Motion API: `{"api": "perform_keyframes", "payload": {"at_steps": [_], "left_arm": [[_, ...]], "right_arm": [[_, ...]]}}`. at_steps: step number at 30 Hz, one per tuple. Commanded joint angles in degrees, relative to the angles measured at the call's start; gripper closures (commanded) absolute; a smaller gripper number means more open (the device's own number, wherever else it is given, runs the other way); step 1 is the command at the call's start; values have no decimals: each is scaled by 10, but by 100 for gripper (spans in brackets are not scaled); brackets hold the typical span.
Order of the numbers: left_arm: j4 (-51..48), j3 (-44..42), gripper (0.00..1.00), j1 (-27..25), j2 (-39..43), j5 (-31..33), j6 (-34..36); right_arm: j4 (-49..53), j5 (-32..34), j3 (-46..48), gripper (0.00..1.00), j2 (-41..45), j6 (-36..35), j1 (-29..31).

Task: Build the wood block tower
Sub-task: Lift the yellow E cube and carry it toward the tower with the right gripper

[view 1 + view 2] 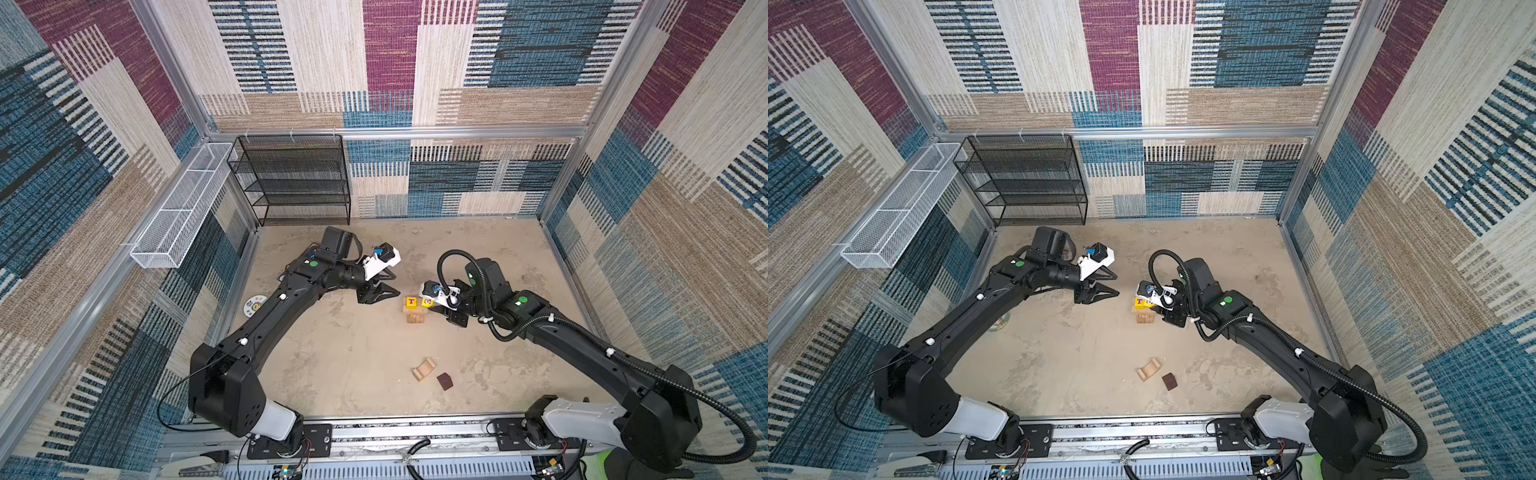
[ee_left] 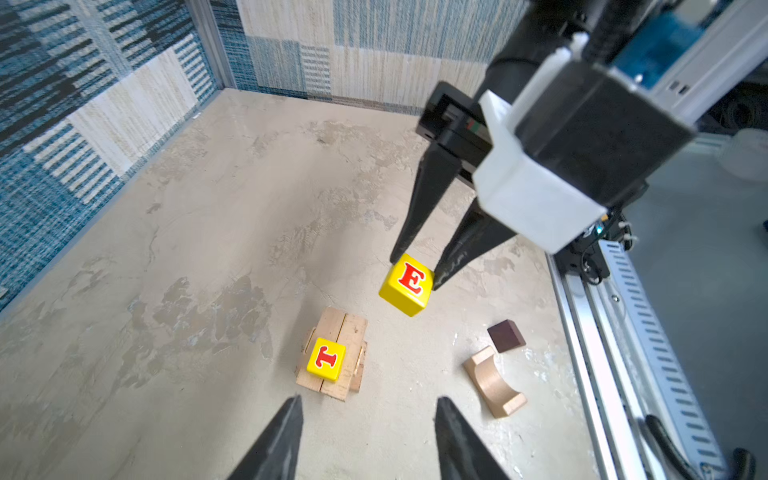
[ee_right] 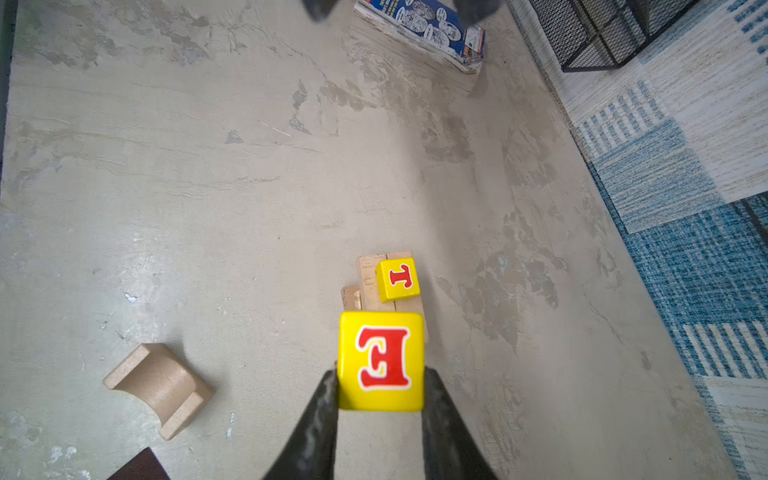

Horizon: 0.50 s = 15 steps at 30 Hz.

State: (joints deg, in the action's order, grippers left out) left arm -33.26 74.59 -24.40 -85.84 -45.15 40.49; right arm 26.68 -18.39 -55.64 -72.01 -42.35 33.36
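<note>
The wood block tower (image 1: 414, 318) stands mid-table: pale bars (image 2: 353, 332) stacked crosswise, with a yellow T cube (image 2: 326, 358) on one half of the top. My right gripper (image 3: 381, 374) is shut on a yellow E cube (image 3: 380, 361) and holds it in the air just beside the T cube (image 3: 397, 279), above the stack. My left gripper (image 1: 395, 284) hangs open and empty to the left of the tower (image 1: 1145, 318). A pale wood arch (image 1: 424, 369) and a dark brown cube (image 1: 444, 381) lie loose near the front edge.
A black wire shelf (image 1: 295, 178) stands at the back left, and a white wire basket (image 1: 183, 208) hangs on the left wall. A round white disc (image 1: 253, 306) lies under the left arm. A blue printed packet (image 3: 424, 25) lies at the back left of the table.
</note>
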Motion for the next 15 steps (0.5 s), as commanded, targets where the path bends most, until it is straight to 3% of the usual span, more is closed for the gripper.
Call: {"api": "perform_keyframes", "payload": {"at_steps": [1, 5, 15], "left_arm": [[2, -15, 37, -7, -5, 10, 63], [24, -56, 24, -30, 14, 38, 76], [24, -95, 20, -91, 58, 198, 112]], "right_arm": [[8, -20, -19, 100, -23, -16, -1], [4, -17, -26, 100, -49, -35, -4], [-18, -5, -27, 100, -84, -66, -22]]}}
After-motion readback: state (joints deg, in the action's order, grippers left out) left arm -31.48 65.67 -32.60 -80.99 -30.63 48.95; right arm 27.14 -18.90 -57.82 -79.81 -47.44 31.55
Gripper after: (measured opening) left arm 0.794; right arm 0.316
